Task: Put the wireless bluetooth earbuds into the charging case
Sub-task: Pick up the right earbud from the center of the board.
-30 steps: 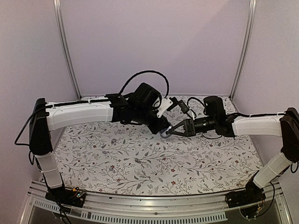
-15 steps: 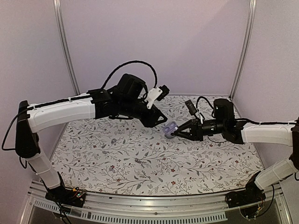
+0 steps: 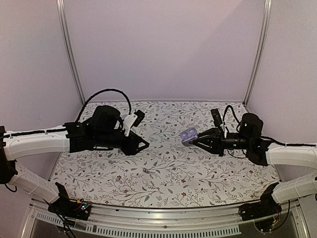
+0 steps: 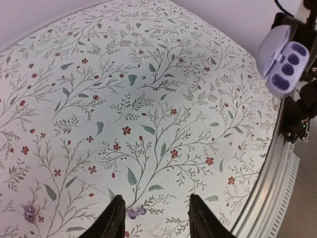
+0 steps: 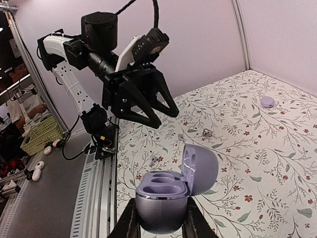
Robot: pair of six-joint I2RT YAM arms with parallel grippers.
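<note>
Both arms have drawn apart; your left gripper [image 4: 155, 198] hangs open and empty over an earbud [image 4: 134, 213] lying on the cloth [image 4: 148, 74] just inside its left finger; your right gripper [image 5: 159, 218] grips the open charging case [image 5: 163, 198] aloft, well to the right

The left wrist view shows only the two dark fingertips of the left gripper [image 4: 155, 199]; the bottom edge cuts off the rest. Two lavender specks on the cloth, probably the wireless bluetooth earbuds [image 4: 134, 212], are too small to make out. The right gripper [image 5: 159, 219] covers the lower flanks of the charging case [image 5: 168, 188].
</note>
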